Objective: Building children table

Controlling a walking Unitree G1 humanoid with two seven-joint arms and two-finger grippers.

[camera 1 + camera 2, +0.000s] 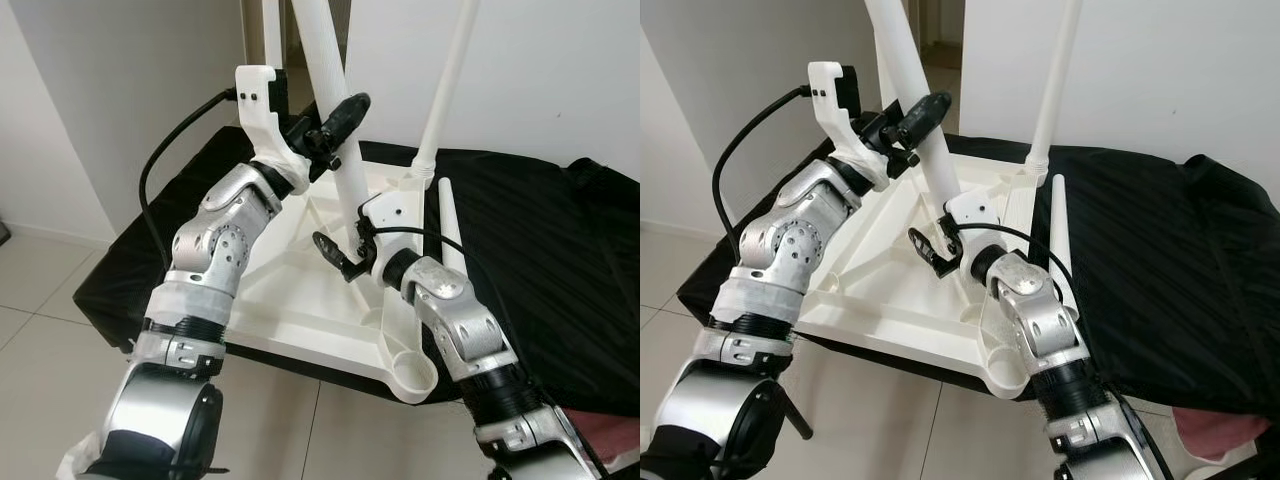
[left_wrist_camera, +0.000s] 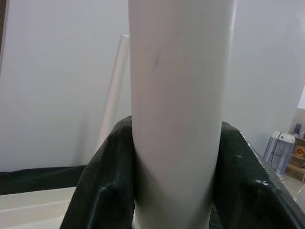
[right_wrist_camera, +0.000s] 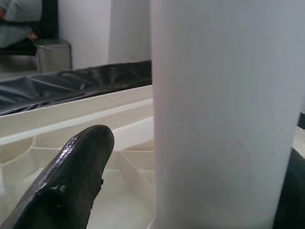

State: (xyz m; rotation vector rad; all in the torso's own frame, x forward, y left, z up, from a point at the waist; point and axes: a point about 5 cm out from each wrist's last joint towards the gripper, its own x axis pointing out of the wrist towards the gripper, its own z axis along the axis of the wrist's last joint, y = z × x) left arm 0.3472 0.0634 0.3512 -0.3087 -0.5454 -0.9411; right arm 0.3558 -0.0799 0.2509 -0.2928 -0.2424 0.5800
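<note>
Tabletop (image 1: 300,290), white and turned underside up, lies on a black cloth (image 1: 530,260), with one leg (image 1: 445,90) upright at its far corner and a loose leg (image 1: 450,235) along its right edge. Left gripper (image 1: 335,130) is clamped on a slanting leg (image 1: 335,110); the right gripper (image 1: 340,255) sits low beside it. Left wrist view: black fingers (image 2: 102,186) hug the leg (image 2: 178,114) on both sides. Right wrist view: one finger (image 3: 66,181) stands apart from the leg (image 3: 224,119), so those jaws seem parted.
</note>
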